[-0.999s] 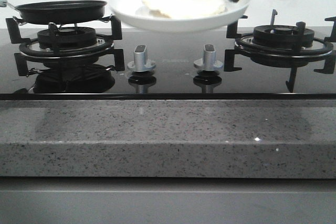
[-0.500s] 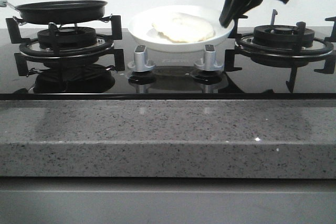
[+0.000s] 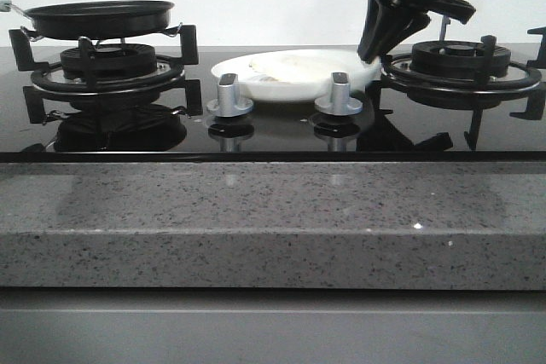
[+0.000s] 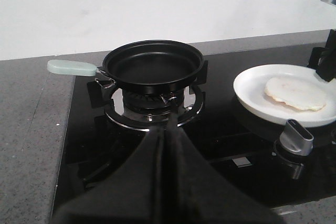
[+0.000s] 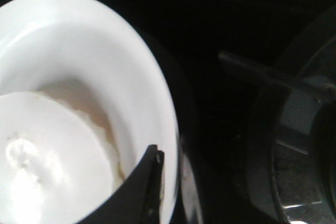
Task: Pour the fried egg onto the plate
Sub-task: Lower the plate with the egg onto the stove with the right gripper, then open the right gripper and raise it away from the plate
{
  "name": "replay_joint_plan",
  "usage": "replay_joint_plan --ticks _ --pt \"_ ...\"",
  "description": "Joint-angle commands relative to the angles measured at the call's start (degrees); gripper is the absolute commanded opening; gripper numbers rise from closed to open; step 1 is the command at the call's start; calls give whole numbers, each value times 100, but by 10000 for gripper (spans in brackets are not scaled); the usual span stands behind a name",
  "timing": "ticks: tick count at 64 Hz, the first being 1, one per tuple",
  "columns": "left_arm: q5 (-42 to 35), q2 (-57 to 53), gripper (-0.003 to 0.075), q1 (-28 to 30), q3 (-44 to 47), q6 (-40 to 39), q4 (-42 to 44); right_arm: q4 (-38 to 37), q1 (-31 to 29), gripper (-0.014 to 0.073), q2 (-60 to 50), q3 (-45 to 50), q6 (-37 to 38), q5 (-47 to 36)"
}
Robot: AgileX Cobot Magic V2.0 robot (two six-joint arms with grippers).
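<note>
1. Here the fried egg lies flat inside the plate, a little toward the right side of it.
2. The plate rests on the black glass of the cooktop, near the back edge of the desk, in the middle between the two burners and just behind the two silver knobs.
3. The right tool is at the right rim of the plate; one dark finger lies against the rim on the inner side, but whether it grips the rim I cannot tell.
4. The black frying pan sits on the left burner, toward the back left corner, its pale green handle pointing left.
5. The left tool hangs in front of this pan, its fingers pressed together with nothing between them.
</note>
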Motion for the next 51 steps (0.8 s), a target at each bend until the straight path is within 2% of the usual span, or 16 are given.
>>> replay_joint_plan --ticks 1,10,23,30,43,51 --pt "-476 9 -19 -44 -139 -55 -55 112 -17 204 -356 -208 -3 -130" --pt "-476 9 -19 -44 -139 -55 -55 107 -17 263 -414 -234 -3 -130" --pt "-476 9 -19 -44 -139 -55 -55 95 -17 264 -442 -709 -3 386" --pt "-476 9 -19 -44 -139 -55 -55 68 -17 179 -442 -1069 -3 788" --pt "-476 9 -19 -44 -139 -55 -55 38 -17 -66 -442 -1438 -3 1293" --pt "-476 9 -19 -44 -139 -55 -55 -9 -17 -64 -475 -1482 -3 1455"
